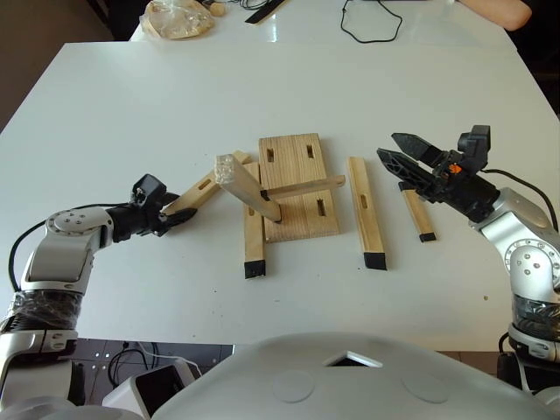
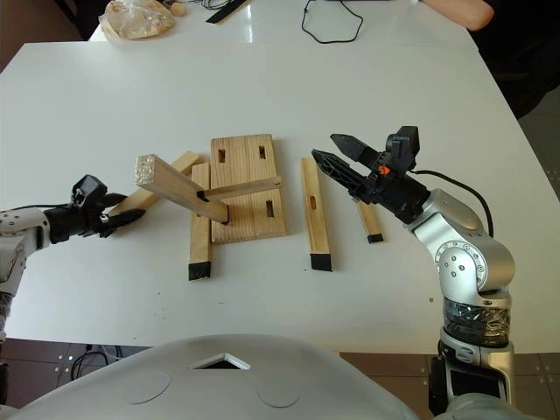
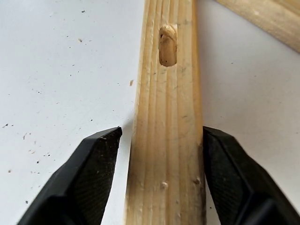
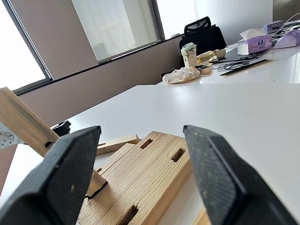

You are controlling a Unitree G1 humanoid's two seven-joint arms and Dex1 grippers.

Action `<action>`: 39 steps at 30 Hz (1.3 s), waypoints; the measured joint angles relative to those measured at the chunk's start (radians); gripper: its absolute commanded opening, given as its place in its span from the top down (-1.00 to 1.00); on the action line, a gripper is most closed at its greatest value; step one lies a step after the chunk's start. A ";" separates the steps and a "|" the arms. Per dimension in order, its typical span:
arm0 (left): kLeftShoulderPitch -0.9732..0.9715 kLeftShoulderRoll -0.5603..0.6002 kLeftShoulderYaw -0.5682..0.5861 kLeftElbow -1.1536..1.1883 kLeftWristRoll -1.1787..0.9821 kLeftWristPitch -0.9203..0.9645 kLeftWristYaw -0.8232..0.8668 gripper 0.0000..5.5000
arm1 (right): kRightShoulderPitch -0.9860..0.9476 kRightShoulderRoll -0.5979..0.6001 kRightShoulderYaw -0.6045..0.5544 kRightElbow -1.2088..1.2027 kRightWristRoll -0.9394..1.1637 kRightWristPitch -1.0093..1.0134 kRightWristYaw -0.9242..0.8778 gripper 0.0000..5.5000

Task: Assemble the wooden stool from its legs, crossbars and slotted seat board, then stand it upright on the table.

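white table (image 1: 131, 105), carrying all parts. slotted seat board (image 1: 302, 157) lies flat at the centre, slots facing up. one leg (image 1: 245, 188) stands tilted in a near slot of the board, and a crossbar (image 1: 306, 185) runs from it across the board's top. a second leg (image 1: 254, 236) lies flat against the board's left edge; a third leg (image 1: 367, 219) lies flat just right of the board; a short bar (image 1: 418, 214) lies farther right. a fourth leg (image 1: 203, 188) lies at an angle to the left, its far end near the board's corner.

right gripper (image 1: 404, 159): jaws spread, empty, held above the table near the short bar.

left gripper (image 1: 178, 216): fingers (image 3: 93, 159) straddle the fourth leg's near end, one pad against the wood, the other just short of it; not yet clamped.

mortise (image 3: 168, 44): just beyond the pads.

step in hand, as judged: gripping the fourth leg. the pads should close squarely on the side faces, short of the mortise, and the lift should stay level and clear of the tilted leg, which a knock could unseat.
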 measured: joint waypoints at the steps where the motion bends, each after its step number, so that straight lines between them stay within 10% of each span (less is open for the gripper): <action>1: 0.000 -0.001 0.000 0.000 -0.001 -0.001 0.000 0.18 | 0.000 0.000 0.000 0.000 0.000 0.000 0.000 -0.18; 15: 0.025 -0.037 0.057 -0.043 -0.043 0.035 0.013 0.26 | -0.003 0.002 -0.001 0.003 -0.002 -0.004 -0.002 -0.18; 27: -0.299 0.038 0.525 -0.430 -0.743 0.296 -0.026 0.26 | -0.141 0.008 -0.088 -0.083 0.218 0.061 -0.113 -0.18; 39: -0.205 -0.015 0.363 -0.833 -1.242 0.358 0.210 0.26 | -0.187 -0.124 -0.080 -0.260 0.536 0.145 -0.011 -0.44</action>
